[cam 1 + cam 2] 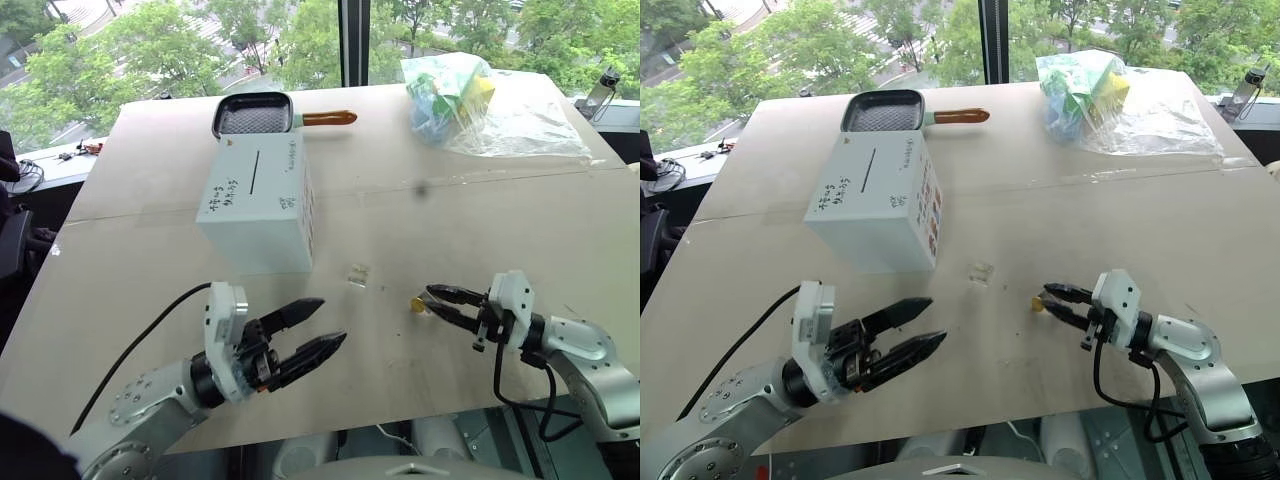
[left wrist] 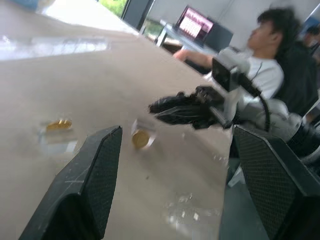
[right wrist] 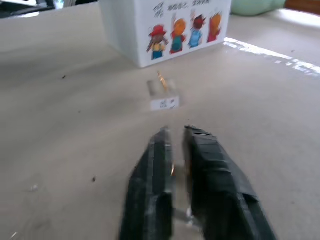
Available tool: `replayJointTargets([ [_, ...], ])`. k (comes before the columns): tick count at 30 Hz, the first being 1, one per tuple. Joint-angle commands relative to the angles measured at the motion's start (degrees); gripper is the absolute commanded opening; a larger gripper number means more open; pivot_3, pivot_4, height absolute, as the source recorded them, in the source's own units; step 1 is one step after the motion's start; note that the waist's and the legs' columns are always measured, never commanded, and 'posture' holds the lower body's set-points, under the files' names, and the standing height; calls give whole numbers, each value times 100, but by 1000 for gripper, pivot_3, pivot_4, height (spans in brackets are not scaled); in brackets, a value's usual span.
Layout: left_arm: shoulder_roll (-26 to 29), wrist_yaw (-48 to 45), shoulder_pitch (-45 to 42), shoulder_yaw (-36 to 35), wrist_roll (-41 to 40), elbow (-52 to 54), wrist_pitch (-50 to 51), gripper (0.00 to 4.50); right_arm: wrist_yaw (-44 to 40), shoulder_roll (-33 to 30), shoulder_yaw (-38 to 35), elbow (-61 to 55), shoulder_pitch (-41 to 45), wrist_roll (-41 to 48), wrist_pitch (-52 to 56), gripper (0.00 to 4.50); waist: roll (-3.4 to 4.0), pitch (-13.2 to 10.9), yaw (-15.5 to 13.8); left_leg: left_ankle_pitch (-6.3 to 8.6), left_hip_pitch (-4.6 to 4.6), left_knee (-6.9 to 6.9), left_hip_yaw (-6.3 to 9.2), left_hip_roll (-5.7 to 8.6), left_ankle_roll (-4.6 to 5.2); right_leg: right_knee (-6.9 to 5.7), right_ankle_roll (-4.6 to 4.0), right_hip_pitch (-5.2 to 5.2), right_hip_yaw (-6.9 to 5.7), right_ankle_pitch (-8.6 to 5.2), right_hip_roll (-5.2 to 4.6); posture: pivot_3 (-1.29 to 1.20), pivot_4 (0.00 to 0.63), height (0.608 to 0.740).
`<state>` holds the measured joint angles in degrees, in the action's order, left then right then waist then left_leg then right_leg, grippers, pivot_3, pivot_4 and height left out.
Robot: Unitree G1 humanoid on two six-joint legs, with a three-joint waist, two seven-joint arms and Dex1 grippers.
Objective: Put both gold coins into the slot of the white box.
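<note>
Gold coin (image 1: 417,304) stands in clear block, just short of right gripper (image 1: 434,300) tips, fingers narrowly parted | second coin (image 2: 59,124) in another clear block (image 1: 357,275) | white box (image 1: 258,205) beyond | left gripper (image 1: 322,327) spread wide, farther.

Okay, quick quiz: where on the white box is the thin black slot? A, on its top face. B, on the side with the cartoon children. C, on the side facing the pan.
A: the slot is a thin black line on the top face of the white box, beside the black handwriting; the cartoon side shows no slot.
</note>
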<state>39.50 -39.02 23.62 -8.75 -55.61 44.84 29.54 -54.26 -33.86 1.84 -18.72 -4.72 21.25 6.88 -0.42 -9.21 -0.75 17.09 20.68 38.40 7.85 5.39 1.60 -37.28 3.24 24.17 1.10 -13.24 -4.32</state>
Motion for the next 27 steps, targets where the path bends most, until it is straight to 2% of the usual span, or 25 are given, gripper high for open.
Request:
replayJointTargets([
  [1, 192, -333, 155, -55, 500, -81, -158, 3618, -215, -155, 123, -82, 186, -224, -353, 2649, 0, 0, -3, 0, 0, 0, -1, 0, 0, 0, 0, 0, 0, 0, 0, 0, 150, 721],
  [2, 199, -369, 171, -52, 559, -101, -178, 3618, -301, -255, 217, 8, 310, -427, -508, 3079, 0, 0, -2, 0, 1, 0, -2, 0, 0, 2, 0, 0, 0, 0, 0, 0, 150, 721],
  [6, 183, -448, 170, -55, 750, -117, -194, 3618, -475, -554, 541, 397, 758, -1142, -1141, 3079, -2, -1, -3, 0, 1, 1, -11, 0, 1, 8, 1, -1, -5, 1, 0, 0, 150, 721],
  [13, 52, -418, 214, 21, 918, -38, -227, 3618, -462, -855, 1002, 760, 1372, -2113, -1559, 3079, -1, -2, -2, 0, 4, -3, -4, -4, -1, 15, 0, 1, 0, 1, 1, 0, 150, 721],
  [17, -23, -369, 240, 13, 944, 26, -207, 3618, -364, -761, 1045, 693, 1562, -2112, -1311, 3079, -2, -2, -4, 0, 5, -3, -6, -5, -1, 19, 0, 0, 2, 1, 1, 0, 150, 721],
  [27, -110, -307, 266, 39, 986, 65, -210, 3618, -582, -981, 1227, 586, 1628, -2346, -1271, 3079, -1, -2, -6, 0, 6, -3, -5, -6, 0, 22, 0, 0, 1, 2, 2, 0, 150, 721],
])
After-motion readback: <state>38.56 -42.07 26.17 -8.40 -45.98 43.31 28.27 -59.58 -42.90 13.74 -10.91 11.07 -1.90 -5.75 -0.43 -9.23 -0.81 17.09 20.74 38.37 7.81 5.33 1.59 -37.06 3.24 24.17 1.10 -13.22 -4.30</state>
